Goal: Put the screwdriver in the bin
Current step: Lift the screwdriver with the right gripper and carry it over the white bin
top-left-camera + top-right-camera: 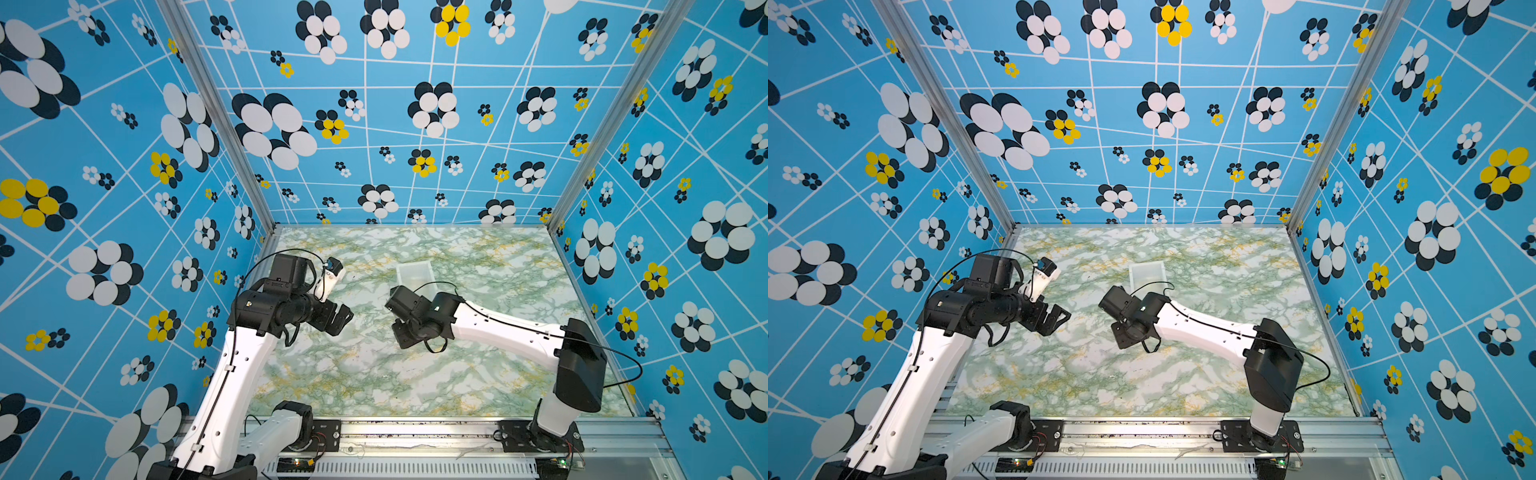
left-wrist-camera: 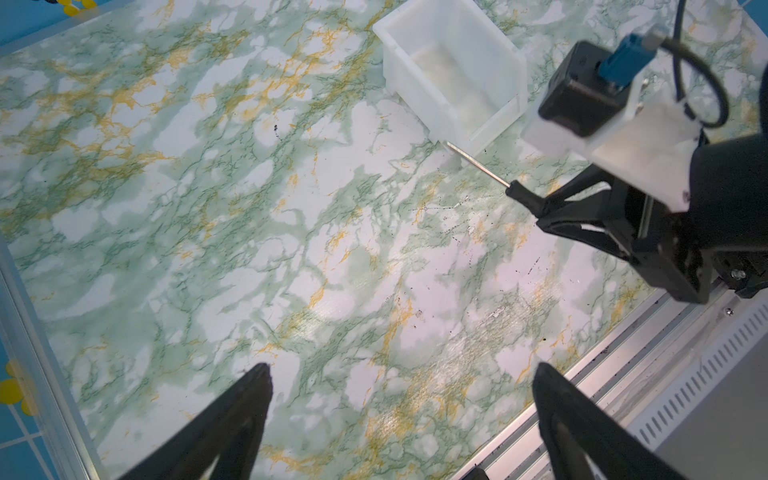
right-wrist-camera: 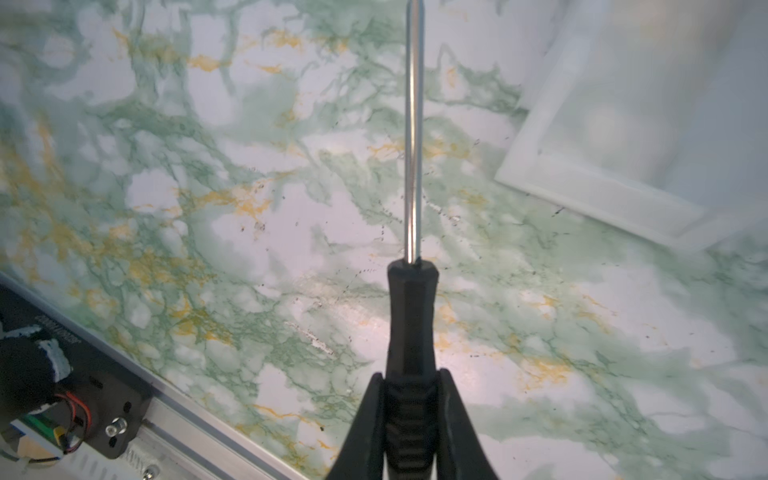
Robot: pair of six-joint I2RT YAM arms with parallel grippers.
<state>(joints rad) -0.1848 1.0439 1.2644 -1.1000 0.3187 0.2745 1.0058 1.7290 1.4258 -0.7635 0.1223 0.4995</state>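
Observation:
My right gripper (image 3: pixel 411 384) is shut on the ribbed black handle of the screwdriver (image 3: pixel 412 307). Its silver shaft (image 3: pixel 414 124) sticks straight out ahead of the jaws, over the marble table. In the left wrist view the screwdriver (image 2: pixel 478 164) points at the near lower corner of the white bin (image 2: pixel 453 79), with its tip just outside the wall. The bin (image 1: pixel 413 272) (image 1: pixel 1146 272) stands mid-table with nothing in it. In both top views the right wrist hides the screwdriver. My left gripper (image 2: pixel 401 374) (image 1: pixel 343 318) hovers open on the left, holding nothing.
The bin's rim (image 3: pixel 582 187) lies ahead and to one side of the shaft. An aluminium rail (image 1: pixel 415 432) runs along the table's front edge. Patterned blue walls (image 1: pixel 124 208) close in the left, back and right sides.

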